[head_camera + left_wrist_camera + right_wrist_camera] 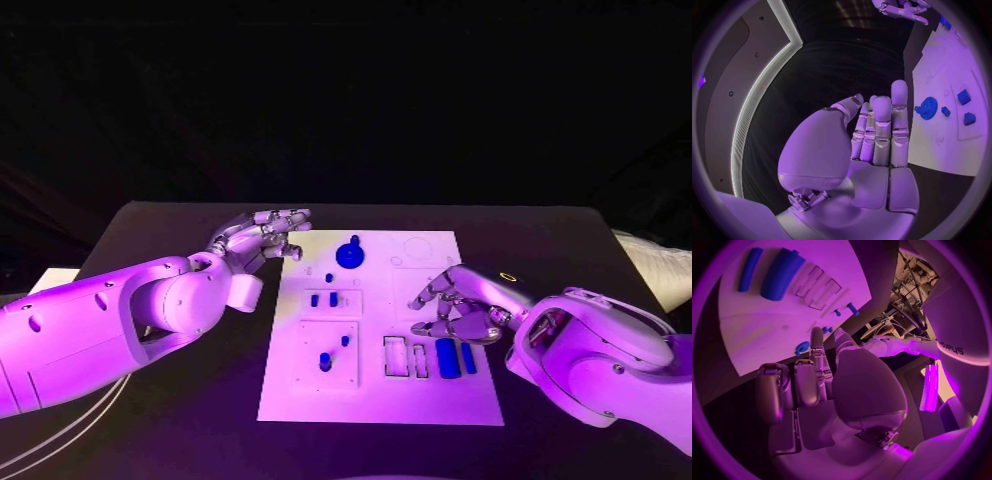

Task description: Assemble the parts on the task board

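Both hands empty: left hand (267, 235) fingers straight at task board (384, 400) corner; right hand (454, 305) seemingly half-curled above it

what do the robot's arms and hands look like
Both arms are smooth, rounded white shells with bulbous joint housings. Each ends in a silver, many-fingered metallic left hand and right hand with segmented fingers and a smooth domed back. The robot's body carries dark lettering on its shell, and pale cables trail beside the left arm.

Task board (382, 400) right edge partly covered by right hand (459, 308); small blue parts (333, 299) too tiny to identify; left arm cropped at frame edge.
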Controlling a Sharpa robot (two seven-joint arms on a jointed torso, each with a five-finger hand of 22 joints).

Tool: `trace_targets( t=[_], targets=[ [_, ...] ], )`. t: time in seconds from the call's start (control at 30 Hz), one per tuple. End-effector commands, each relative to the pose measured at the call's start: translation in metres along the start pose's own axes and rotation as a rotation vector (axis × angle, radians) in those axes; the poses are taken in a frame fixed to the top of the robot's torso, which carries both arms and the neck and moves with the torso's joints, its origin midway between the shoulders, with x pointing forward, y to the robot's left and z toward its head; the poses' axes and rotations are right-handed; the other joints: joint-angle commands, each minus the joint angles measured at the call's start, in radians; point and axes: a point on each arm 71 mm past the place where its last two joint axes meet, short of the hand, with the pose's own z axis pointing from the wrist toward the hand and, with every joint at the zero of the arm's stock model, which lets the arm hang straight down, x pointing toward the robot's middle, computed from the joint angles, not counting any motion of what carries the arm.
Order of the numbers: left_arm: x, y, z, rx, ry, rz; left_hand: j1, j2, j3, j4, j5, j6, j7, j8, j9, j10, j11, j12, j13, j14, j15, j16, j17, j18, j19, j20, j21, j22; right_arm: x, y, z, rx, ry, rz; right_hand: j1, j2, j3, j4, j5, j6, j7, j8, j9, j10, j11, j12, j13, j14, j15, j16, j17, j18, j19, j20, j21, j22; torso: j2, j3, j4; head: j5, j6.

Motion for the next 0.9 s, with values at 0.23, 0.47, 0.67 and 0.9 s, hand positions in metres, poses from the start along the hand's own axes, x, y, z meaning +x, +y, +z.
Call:
trace_targets(
  t=[0.23, 0.47, 0.67, 0.9],
  targets=[
    [0.004, 0.007, 0.004, -0.008, 0.027, -0.011, 0.006, 0.006, -0.004, -0.002, 0.005, -0.008, 0.001, 0.002, 0.000, -0.006, 0.000, 0.005, 0.001, -0.005, 0.000, 0.004, -0.002, 0.018, 0.008, -0.001, -0.007, -0.001, 0.008, -0.022, -0.017, 0.280, 0.033, 0.026, -0.079, 0.050, -0.128, 0.016, 0.044, -0.009, -0.014, 0.078, 0.057, 0.003, -0.007, 0.716, 0.821, 0.064, -0.008, 0.093, 0.133, -0.022, 0.048, -0.006, 0.046, 0.188, -0.026, -0.0024, -0.0230, -0.019, -0.006],
    [0.002, 0.012, 0.005, -0.018, 0.024, -0.014, 0.006, 0.006, -0.004, -0.001, 0.005, -0.008, 0.001, 0.003, 0.000, -0.006, 0.000, 0.005, 0.001, -0.006, 0.000, 0.004, -0.002, 0.018, 0.009, -0.001, -0.007, -0.001, 0.015, -0.028, -0.021, 0.340, 0.054, -0.011, -0.095, 0.054, -0.165, 0.024, 0.049, -0.026, -0.013, 0.107, 0.080, 0.002, -0.005, 0.765, 0.892, 0.064, -0.006, 0.099, 0.141, -0.023, 0.050, -0.003, 0.048, 0.191, -0.040, -0.0033, -0.0257, -0.030, -0.011],
    [0.001, 0.016, 0.005, -0.025, 0.022, -0.016, 0.004, 0.006, -0.005, -0.001, 0.005, -0.008, 0.001, 0.003, 0.000, -0.006, 0.000, 0.006, 0.001, -0.006, 0.000, 0.004, -0.002, 0.018, 0.009, -0.001, -0.008, -0.002, 0.024, -0.029, -0.022, 0.358, 0.079, -0.058, -0.102, 0.055, -0.177, 0.024, 0.049, -0.028, -0.015, 0.125, 0.093, 0.007, -0.007, 0.784, 0.920, 0.065, -0.007, 0.102, 0.146, -0.023, 0.051, -0.003, 0.050, 0.194, -0.051, -0.0032, -0.0266, -0.028, -0.016],
    [0.000, 0.019, 0.005, -0.031, 0.020, -0.018, 0.004, 0.006, -0.005, -0.001, 0.005, -0.008, 0.001, 0.003, 0.000, -0.006, 0.000, 0.006, 0.001, -0.006, 0.000, 0.004, -0.002, 0.018, 0.009, -0.001, -0.008, -0.002, 0.035, -0.028, -0.017, 0.360, 0.106, -0.085, -0.104, 0.052, -0.182, 0.024, 0.049, -0.031, -0.015, 0.131, 0.098, 0.005, -0.007, 0.783, 0.922, 0.065, -0.007, 0.102, 0.147, -0.023, 0.051, -0.003, 0.050, 0.193, -0.059, -0.0039, -0.0226, -0.029, -0.024]
  ],
)
